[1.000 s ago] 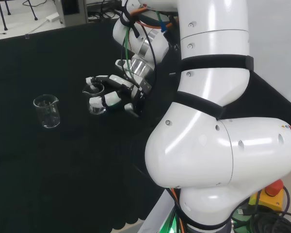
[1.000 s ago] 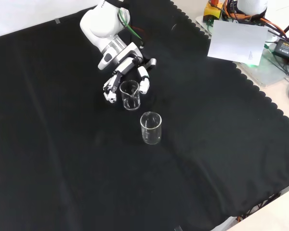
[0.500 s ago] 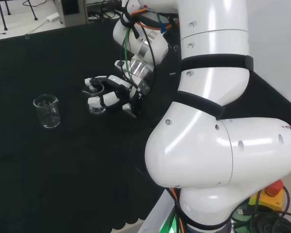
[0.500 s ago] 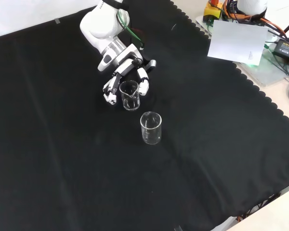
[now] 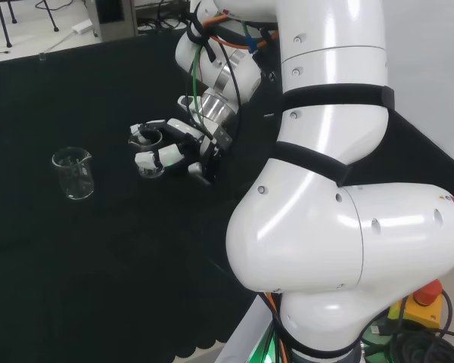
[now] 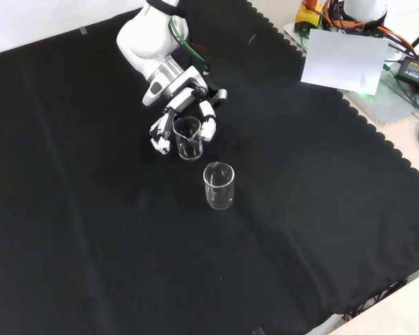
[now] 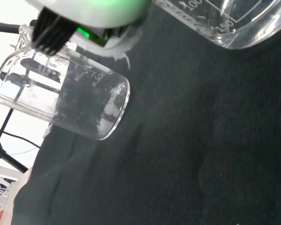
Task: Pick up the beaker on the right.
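Two clear glass beakers stand on the black cloth. One beaker (image 6: 188, 137) (image 5: 150, 153) sits between the fingers and thumb of the hand (image 6: 184, 96) (image 5: 183, 145), which curl round its sides. The fingertips (image 6: 160, 143) lie on its left in the front view and the thumb (image 6: 208, 125) on its right. The other beaker (image 6: 218, 185) (image 5: 73, 173) stands free, nearer the camera in the front view and to the left in the head view. In the wrist view the held beaker (image 7: 234, 23) is close and large, with the free beaker (image 7: 68, 101) behind it.
The arm's big white links (image 5: 325, 189) stand at the head view's right. A white sheet (image 6: 342, 59) and cables lie beyond the cloth's scalloped edge (image 6: 377, 132) at the front view's upper right. A red button (image 5: 426, 293) sits by the arm's base.
The hand has shifted slightly with the beaker between its fingers, down a little in the front view. The free beaker has stayed put.
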